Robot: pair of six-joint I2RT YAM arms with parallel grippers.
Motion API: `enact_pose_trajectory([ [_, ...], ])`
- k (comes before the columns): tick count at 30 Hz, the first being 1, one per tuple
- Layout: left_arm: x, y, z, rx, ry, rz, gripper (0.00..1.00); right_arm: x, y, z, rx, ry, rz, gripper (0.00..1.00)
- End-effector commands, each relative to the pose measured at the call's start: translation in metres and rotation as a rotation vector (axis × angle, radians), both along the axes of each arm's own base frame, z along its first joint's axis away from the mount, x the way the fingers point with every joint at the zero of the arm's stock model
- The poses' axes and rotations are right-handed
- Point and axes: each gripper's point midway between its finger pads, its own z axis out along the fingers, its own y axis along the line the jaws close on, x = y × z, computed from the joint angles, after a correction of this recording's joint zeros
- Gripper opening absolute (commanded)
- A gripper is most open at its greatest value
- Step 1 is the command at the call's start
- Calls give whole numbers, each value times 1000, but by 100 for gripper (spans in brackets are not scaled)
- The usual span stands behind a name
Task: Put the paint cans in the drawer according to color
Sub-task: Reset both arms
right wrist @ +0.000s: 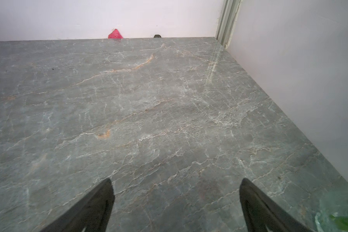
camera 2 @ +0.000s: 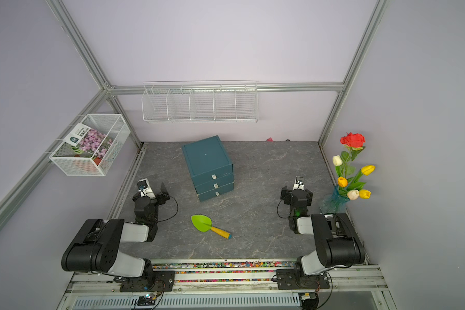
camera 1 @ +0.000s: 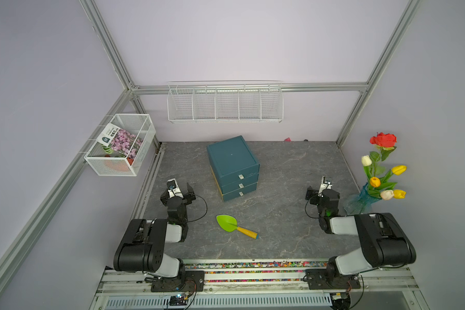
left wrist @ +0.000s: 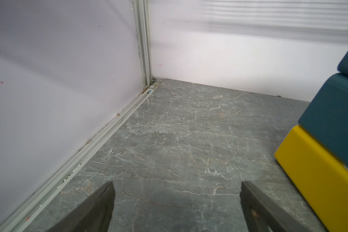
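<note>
Left wrist view: left gripper [left wrist: 177, 185] spread wide, empty, low over bare table [left wrist: 169, 130]. Just ahead and off its inner side: the teal drawer unit [left wrist: 333, 112], yellow showing low on its side.

Right wrist view: right gripper [right wrist: 176, 181] equally spread, pinching nothing; glass vase [right wrist: 340, 209] close by its outer finger.

Farther out, in both top views: drawer unit between the two grippers and slightly beyond them, all three drawers [camera 1: 236, 185] shut; green trowel [camera 1: 227, 223] behind and between the tools, nearer the arm bases.

No paint cans visible anywhere, and impossible to tell where.

Likely step in hand: opening a drawer. To do it well:
- Approach the small pale tab squarely.
- Close on it lightly.
- Pull straight along the drawer's travel.
- Steady the unit with the other gripper against sliding.
- Keep the right wrist clear of the vase.
</note>
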Motion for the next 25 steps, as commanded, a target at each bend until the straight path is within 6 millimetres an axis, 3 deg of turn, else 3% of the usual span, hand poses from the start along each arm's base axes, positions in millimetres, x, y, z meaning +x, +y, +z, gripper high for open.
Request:
enact_pose_trajectory([
  [1,4,-1,13,0,-48,-8,100,11,2,18,3,-60,19,99],
  [6,20,16,3,-91,39,2,100,13,0,16,-2,-33,2,99],
  [25,26,10,2,-55,63,1,100,16,5,16,-27,-18,21,99],
])
